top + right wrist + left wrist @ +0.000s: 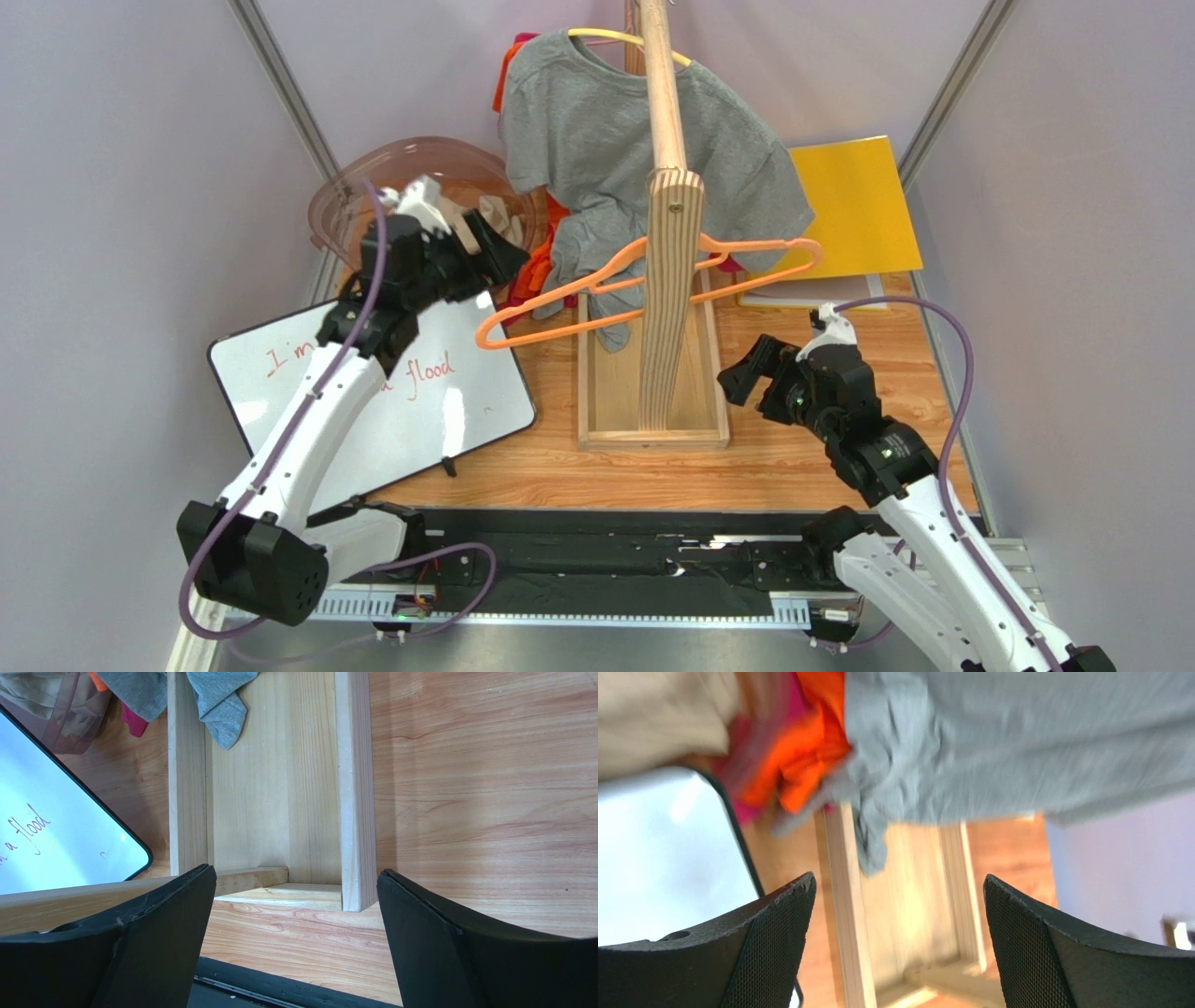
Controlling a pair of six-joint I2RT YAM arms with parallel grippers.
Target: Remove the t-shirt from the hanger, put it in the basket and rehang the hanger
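The beige t-shirt (494, 219) lies bunched in a clear plastic bowl (368, 179) at the back left, off the hanger; it also fills the top left corner (661, 714) of the left wrist view. The orange hanger (561, 297) hangs bare and tilted on the wooden rack post (671, 266). My left gripper (502, 263) hovers at the bowl's right rim, well above the t-shirt, open (899, 878) with nothing between its fingers. My right gripper (746, 375) stands open (296, 871) over the table, right of the rack's base, holding nothing.
A grey t-shirt (617, 126) hangs on a yellow hanger (606, 34) on the rack, with orange and pink cloth (540, 273) behind it. A whiteboard (379, 399) lies front left. A yellow folder (856, 210) lies back right. The rack's wooden base (610, 406) sits mid-table.
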